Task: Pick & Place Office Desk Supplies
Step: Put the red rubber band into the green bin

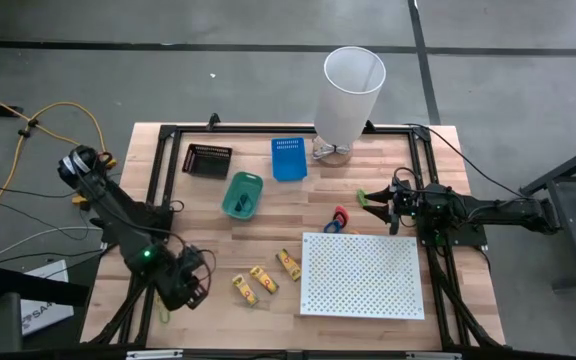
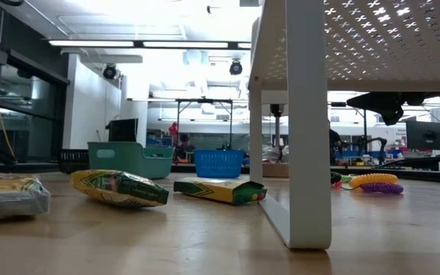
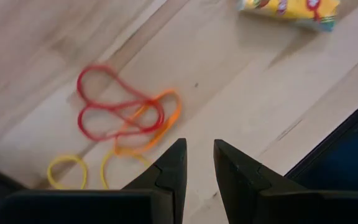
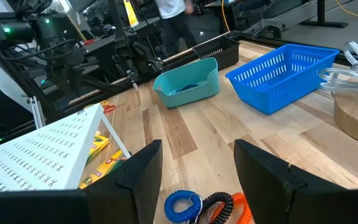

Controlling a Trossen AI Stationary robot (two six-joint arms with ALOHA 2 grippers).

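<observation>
At the table's near left corner, the left gripper (image 3: 197,163) hung over a tangle of red, orange and yellow rubber bands (image 3: 120,118), its fingers slightly apart and holding nothing. Three yellow packs (image 1: 263,279) lay beside the white board (image 1: 361,274). The right gripper (image 4: 196,167) waited partly open, empty, near coiled clips (image 4: 207,206).

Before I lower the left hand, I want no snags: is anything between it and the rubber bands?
Nothing visible. The left hand hangs over bare wood with its fingers slightly apart, right beside the red, orange and yellow rubber bands. The nearest yellow pack lies well clear, farther along the table.
</observation>
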